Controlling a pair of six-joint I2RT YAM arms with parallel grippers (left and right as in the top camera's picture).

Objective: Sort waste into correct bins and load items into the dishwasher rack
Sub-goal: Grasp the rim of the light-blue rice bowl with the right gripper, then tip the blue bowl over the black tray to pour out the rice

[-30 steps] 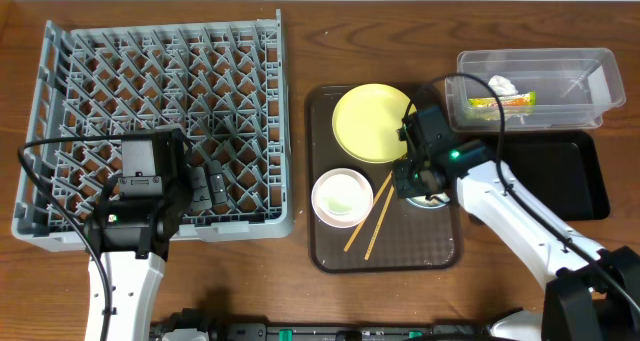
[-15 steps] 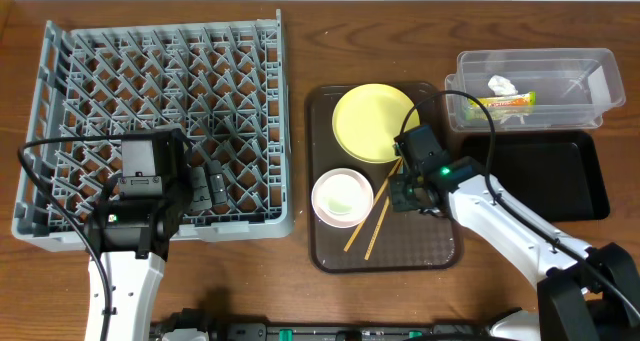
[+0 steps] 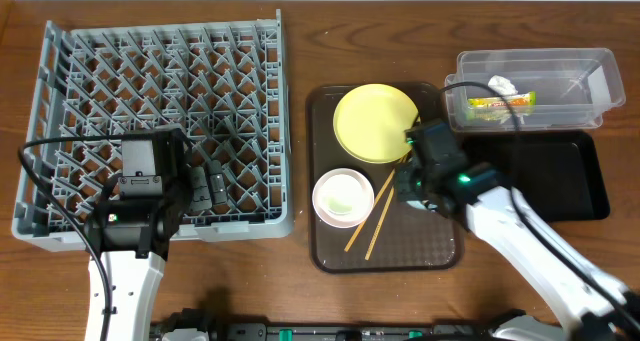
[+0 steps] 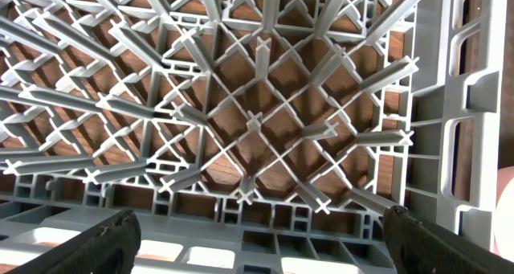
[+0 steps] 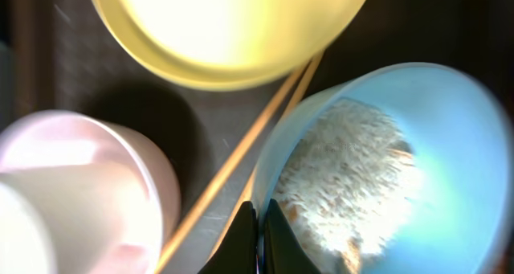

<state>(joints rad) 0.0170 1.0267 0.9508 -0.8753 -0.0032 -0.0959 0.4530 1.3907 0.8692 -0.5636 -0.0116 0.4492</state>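
Overhead: we see the dishwasher rack [image 3: 165,26] on the left of the desk [image 3: 300,1], with nothing loaded in it. The left hand [image 3: 212,185] hangs over its near edge. The brown tray [image 3: 400,251] sits mid-desk. On it are the yellow plate [image 3: 372,121] at the far end, the pinkish-white bowl [image 3: 342,196] near left, and the chopsticks [image 3: 372,221] lying diagonally beside that bowl. The right hand [image 3: 415,186] is low over the tray's right side, just off the plate's edge, and the arm hides most of what is under it. The clear tub [image 3: 600,76] at far right holds the tissue [image 3: 500,84] and the snack wrapper [image 3: 503,104]. The black tray [image 3: 570,181] lies just in front of the tub.

Left wrist: we see only the rack lattice [image 4: 265,121] below. The left hand [image 4: 261,242] is spread wide, its fingers [image 4: 108,238] at the two frame corners, gripping nothing.

Right wrist: the light blue bowl [image 5: 434,145] holds rice [image 5: 345,169] and is held up off the tray beside the chopsticks [image 5: 233,165], with the plate [image 5: 233,25] beyond and the pinkish-white bowl [image 5: 88,169] to the left. The right hand [image 5: 261,234] is pinched nearly closed, and the blue bowl's rim runs in between its fingers [image 5: 241,238].
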